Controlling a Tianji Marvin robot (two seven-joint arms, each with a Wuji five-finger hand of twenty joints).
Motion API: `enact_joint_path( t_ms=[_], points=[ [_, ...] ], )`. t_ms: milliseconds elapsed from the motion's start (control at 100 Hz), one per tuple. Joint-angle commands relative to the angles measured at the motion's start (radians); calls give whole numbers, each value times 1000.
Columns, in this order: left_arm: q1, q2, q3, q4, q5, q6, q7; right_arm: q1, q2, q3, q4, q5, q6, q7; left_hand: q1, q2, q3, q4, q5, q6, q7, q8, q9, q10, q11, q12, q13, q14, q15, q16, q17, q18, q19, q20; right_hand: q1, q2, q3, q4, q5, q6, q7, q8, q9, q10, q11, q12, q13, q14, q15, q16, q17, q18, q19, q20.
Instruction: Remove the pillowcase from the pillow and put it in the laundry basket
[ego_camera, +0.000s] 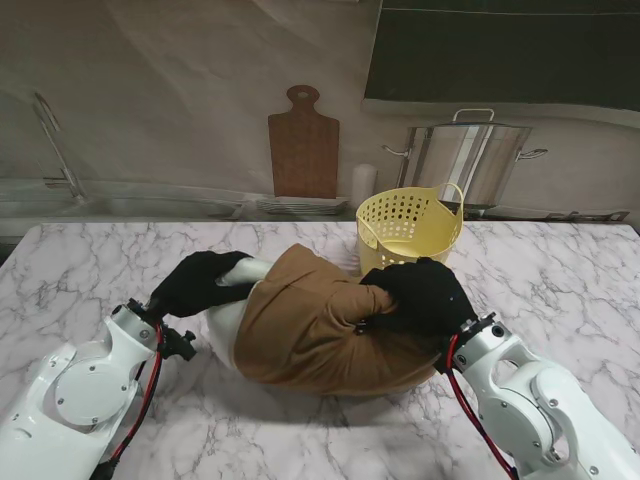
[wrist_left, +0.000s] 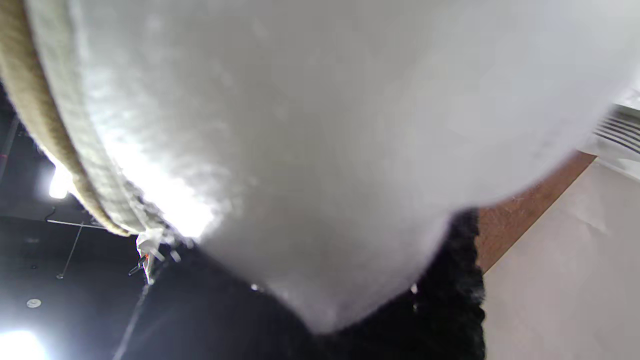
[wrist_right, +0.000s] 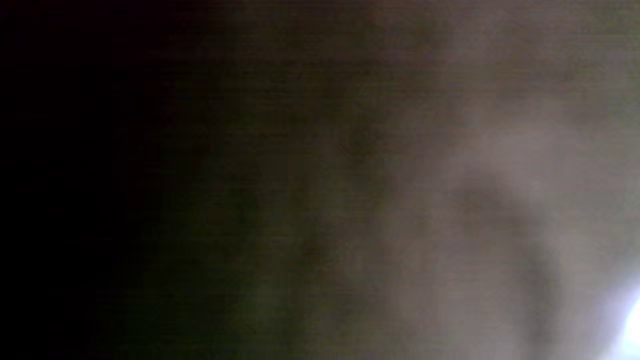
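A brown pillowcase (ego_camera: 310, 325) covers most of a white pillow (ego_camera: 228, 318) lying mid-table; the pillow's left end sticks out bare. My left hand (ego_camera: 197, 282), in a black glove, is shut on that exposed white end, which fills the left wrist view as the pillow (wrist_left: 310, 140) with the pillowcase's tan hem (wrist_left: 45, 130) beside it. My right hand (ego_camera: 425, 296), also black-gloved, is shut on bunched pillowcase fabric at the right end. The yellow perforated laundry basket (ego_camera: 405, 228) stands just behind the pillow, close to my right hand. The right wrist view is dark blurred cloth.
The marble table (ego_camera: 560, 270) stretches wide on both sides. Behind it, against the wall, stand a wooden cutting board (ego_camera: 303, 145), a steel stockpot (ego_camera: 470, 160) and a white cylinder (ego_camera: 363, 184). A dish rack (ego_camera: 300, 207) lies on the back counter.
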Motion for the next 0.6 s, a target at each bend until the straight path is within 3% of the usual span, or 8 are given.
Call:
enact_joint_path(
  t_ms=[0, 160, 350, 430, 510, 550, 590],
  points=[
    [4, 6, 3, 27, 9, 15, -20, -31, 12, 22, 4, -15, 12, 10, 149, 17, 51, 21, 79, -64, 112, 60, 38, -12, 42, 30, 36, -10, 47, 30, -3, -16, 387, 9, 98, 131, 169, 58, 145, -5, 162, 114, 69, 25, 105, 34, 95, -67, 122, 58, 27, -16, 39, 19],
    [-3, 12, 7, 34, 19, 28, -44, -76, 8, 66, -11, -28, 18, -14, 151, 15, 53, 22, 81, -69, 107, 69, 39, -7, 37, 33, 39, -13, 45, 28, 1, -27, 386, 6, 89, 125, 181, 62, 154, 6, 154, 113, 77, 28, 114, 41, 104, -62, 149, 61, 37, -18, 52, 20],
    [-12, 13, 13, 44, 23, 47, -49, -107, 4, 95, -8, -13, 4, -37, 154, 10, 55, 23, 87, -65, 103, 75, 46, 8, 34, 37, 49, -13, 48, 27, 16, -36, 392, 3, 99, 91, 187, 73, 117, -37, 132, 83, 38, 1, 58, 17, 55, -59, 91, 28, -2, -2, 19, 7],
    [-18, 12, 17, 50, 30, 58, -47, -110, 8, 114, 1, -16, -64, -29, 155, 9, 56, 23, 89, -63, 102, 76, 49, 2, 35, 38, 51, -12, 50, 27, 19, -38, 394, 2, 183, 11, 357, 62, 41, -224, 31, 150, 21, -84, -110, 75, -41, -88, -50, 1, -65, -1, -64, -2],
    [-24, 11, 23, 56, 34, 69, -41, -113, 10, 123, 7, -16, -115, -26, 155, 8, 56, 24, 90, -63, 101, 78, 50, -9, 36, 40, 54, -12, 51, 27, 23, -39, 397, 2, 220, 2, 471, 39, 71, -250, -64, 222, -10, -111, -173, 73, -116, -86, -132, 14, -115, -8, -119, -5],
    [-29, 10, 27, 61, 34, 76, -40, -115, 12, 129, 9, -18, -137, -22, 154, 9, 56, 24, 91, -63, 101, 79, 50, -7, 36, 41, 55, -12, 52, 27, 24, -39, 398, 1, 214, 17, 501, 46, 58, -258, -97, 247, -61, -116, -197, 39, -173, -77, -210, -11, -158, -7, -163, -15],
    [-36, 9, 32, 67, 35, 84, -35, -119, 13, 136, 7, -15, -151, -10, 155, 8, 57, 24, 90, -63, 100, 79, 50, -7, 36, 41, 54, -12, 52, 26, 24, -39, 399, 1, 176, 51, 487, 79, 23, -254, -154, 232, -125, -115, -218, -26, -244, -58, -288, -89, -211, -3, -220, -29]
  ],
)
